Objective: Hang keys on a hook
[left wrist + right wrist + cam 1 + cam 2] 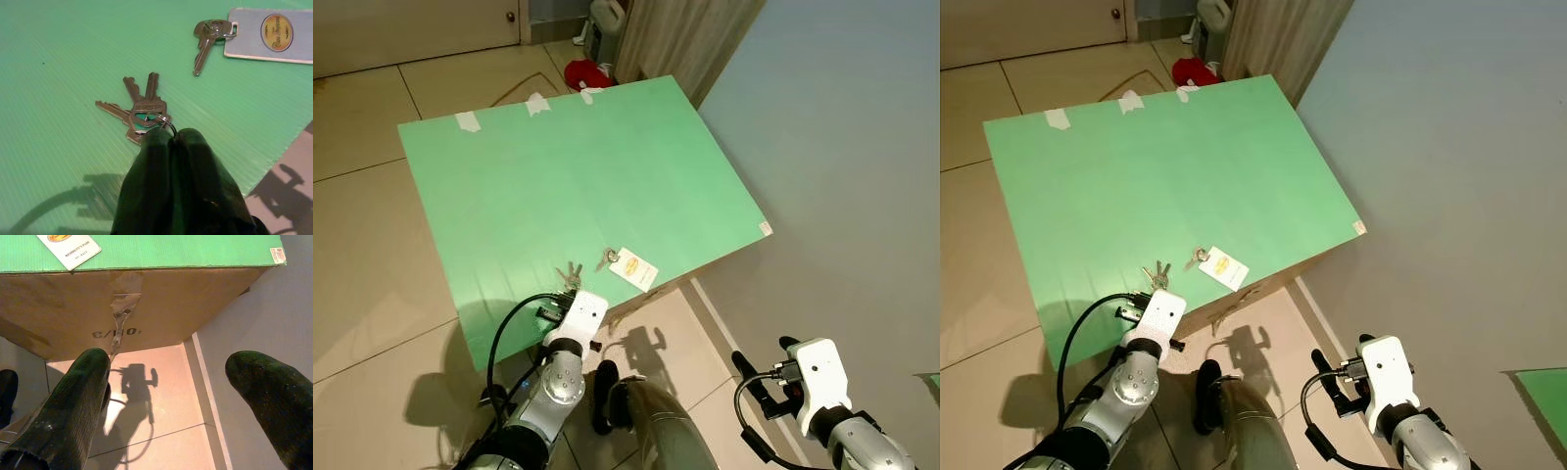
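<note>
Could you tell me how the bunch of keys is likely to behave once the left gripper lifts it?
The bunch of keys probably dangles loosely, since the left gripper pinches only its thin ring. The fanned keys would likely swing together. Being small metal, it seems light but possibly slippery.

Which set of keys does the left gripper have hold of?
The bunch of three keys: the left gripper is shut on its ring. The single key lies apart, joined to a white card tag.

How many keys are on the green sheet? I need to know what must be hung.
4: three in a bunch whose ring sits at the tips of the left gripper, and one single key beside it, attached to a white tag. The fingers may hide more.
</note>
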You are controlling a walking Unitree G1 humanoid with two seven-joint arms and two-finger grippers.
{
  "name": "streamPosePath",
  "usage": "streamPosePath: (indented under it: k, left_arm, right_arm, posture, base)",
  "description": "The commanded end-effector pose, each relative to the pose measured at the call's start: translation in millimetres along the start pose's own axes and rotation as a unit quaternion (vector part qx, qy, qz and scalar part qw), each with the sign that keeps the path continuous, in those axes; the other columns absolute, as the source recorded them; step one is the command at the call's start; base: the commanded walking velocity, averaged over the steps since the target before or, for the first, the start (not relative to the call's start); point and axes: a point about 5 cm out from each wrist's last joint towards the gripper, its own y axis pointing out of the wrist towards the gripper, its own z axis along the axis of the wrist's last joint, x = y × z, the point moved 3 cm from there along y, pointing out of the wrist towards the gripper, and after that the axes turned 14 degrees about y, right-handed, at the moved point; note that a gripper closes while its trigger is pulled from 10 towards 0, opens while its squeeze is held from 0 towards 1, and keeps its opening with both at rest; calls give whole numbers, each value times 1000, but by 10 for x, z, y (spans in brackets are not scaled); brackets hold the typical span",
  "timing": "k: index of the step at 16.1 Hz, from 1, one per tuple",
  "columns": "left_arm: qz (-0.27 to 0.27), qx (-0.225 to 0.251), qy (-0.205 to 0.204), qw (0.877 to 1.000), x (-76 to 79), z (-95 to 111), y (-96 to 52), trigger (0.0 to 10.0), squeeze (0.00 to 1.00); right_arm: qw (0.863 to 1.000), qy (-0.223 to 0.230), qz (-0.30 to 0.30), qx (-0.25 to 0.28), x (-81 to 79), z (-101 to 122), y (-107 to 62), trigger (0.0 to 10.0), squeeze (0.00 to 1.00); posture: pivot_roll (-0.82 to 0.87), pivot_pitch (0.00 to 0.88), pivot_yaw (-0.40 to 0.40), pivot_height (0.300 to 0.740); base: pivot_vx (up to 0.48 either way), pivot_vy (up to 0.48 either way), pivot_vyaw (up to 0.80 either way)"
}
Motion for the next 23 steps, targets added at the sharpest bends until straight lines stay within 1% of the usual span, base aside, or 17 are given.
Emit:
streamPosePath:
  k: [1,4,8,10,11,12,15,16,17,18,19,21,23]
  left_arm:
    - [-24,12,-4,1000,132,38,-61,0,0]
    - [-25,29,-5,999,120,84,-67,0,0]
    - [-17,52,-12,998,59,149,-88,0,0]
    - [1,32,-4,999,12,94,-91,0,0]
    - [4,21,-10,1000,5,68,-94,5373,0]
    - [9,15,-13,1000,-4,59,-91,10000,1000]
    - [21,-8,-17,1000,-6,52,-52,10000,1000]
    - [23,-24,-18,999,26,56,-30,10000,1000]
    - [23,-29,-19,999,47,64,-21,10000,1000]
    - [16,-22,-20,999,90,127,4,10000,1000]
    - [12,-15,-20,1000,103,169,22,10000,1000]
    - [16,-5,-12,1000,96,227,39,10000,1000]
    - [18,-2,-9,1000,100,246,33,10000,1000]
  right_arm:
    - [1000,-2,-16,-22,84,-117,-65,10000,0]
    - [1000,-1,-15,-24,75,-128,-54,10000,0]
    - [1000,0,-14,-23,70,-133,-46,10000,0]
    - [1000,0,-15,-24,65,-140,-44,10000,0]
    - [1000,0,-16,-24,65,-145,-47,10000,0]
    - [1000,0,-15,-25,63,-155,-52,10000,0]
    - [1000,-1,-15,-26,60,-156,-65,10000,0]
    - [1000,-3,-14,-26,59,-154,-75,10000,0]
    - [1000,-4,-13,-26,60,-151,-82,10000,0]
    - [1000,-10,-11,-26,73,-122,-114,10000,0]
    - [1000,-14,-11,-26,95,-104,-141,10000,0]
    - [999,-15,-14,-28,125,-105,-171,10000,0]
    - [999,-15,-14,-32,115,-135,-176,10000,0]
  posture:
    - [-181,331,-288,740]
    - [-172,345,-283,740]
    - [-171,345,-284,740]
    - [-167,350,-281,740]
    - [-166,352,-280,740]
    - [-166,352,-280,740]
    - [-173,355,-284,740]
    - [-184,357,-288,740]
    - [-197,354,-294,740]
    - [-227,349,-311,740]
    - [-235,347,-312,740]
    - [-231,349,-310,740]
    - [-224,353,-310,740]
  base:
    - [0,0,0]
    - [0,0,0]
    - [0,0,0]
    - [0,0,0]
    - [0,0,0]
    - [0,0,0]
    - [0,0,0]
    - [0,0,0]
    - [0,0,0]
    - [0,0,0]
    - [0,0,0]
    - [0,0,0]
    - [0,0,0]
